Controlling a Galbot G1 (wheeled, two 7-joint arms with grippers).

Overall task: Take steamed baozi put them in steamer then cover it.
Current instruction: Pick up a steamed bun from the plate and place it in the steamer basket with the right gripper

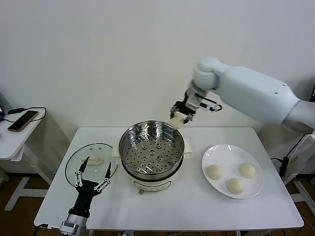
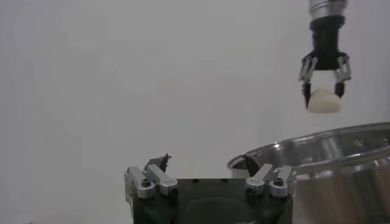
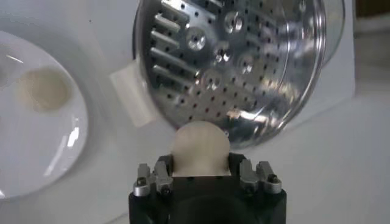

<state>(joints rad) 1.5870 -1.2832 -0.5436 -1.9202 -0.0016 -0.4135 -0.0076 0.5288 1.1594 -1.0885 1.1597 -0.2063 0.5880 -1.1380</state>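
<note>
A white table [image 1: 197,206] carries everything. At its middle stands the steamer [image 1: 151,153], a shiny steel pot with a bare perforated tray, on a white electric base. To the robot's right of it lies a white plate [image 1: 212,156] bearing three steamed baozi [image 1: 236,185], set apart from one another. To the robot's left of the steamer the glass cover [image 1: 86,157] lies flat on the table, its cream handle up. The right gripper [image 1: 182,116] hangs above the far rim of the steamer, its fingers clamped on the fourth baozi [image 1: 178,121], which is held clear of the pot. The left gripper [image 1: 92,173] hovers high by the near edge of the cover, fingers spread wide and holding nothing.
</note>
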